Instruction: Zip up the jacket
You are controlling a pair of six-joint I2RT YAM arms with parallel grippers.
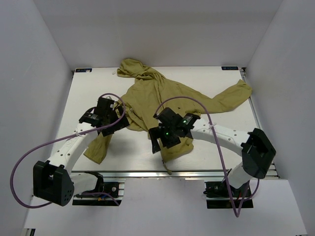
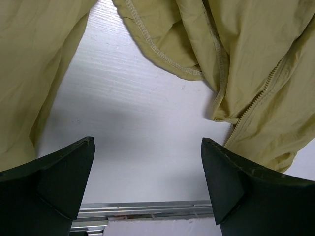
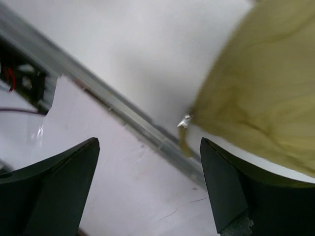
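The olive-yellow jacket (image 1: 162, 96) lies spread on the white table (image 1: 88, 98), hood at the back and one sleeve stretched to the right. My left gripper (image 1: 117, 123) hovers over its left side. In the left wrist view that gripper (image 2: 147, 141) is open over bare table, with a sleeve (image 2: 34, 64) to the left and the jacket's zipper teeth (image 2: 256, 101) to the right. My right gripper (image 1: 158, 142) hangs over the jacket's lower hem. In the right wrist view it (image 3: 149, 140) is open and holds nothing. The hem (image 3: 261, 93) and a small silver zipper pull (image 3: 184, 121) lie just beyond its right finger.
An aluminium rail (image 1: 147, 173) runs along the table's near edge, close under the jacket's hem. White walls enclose the table on three sides. A purple cable (image 1: 29, 157) loops off each arm.
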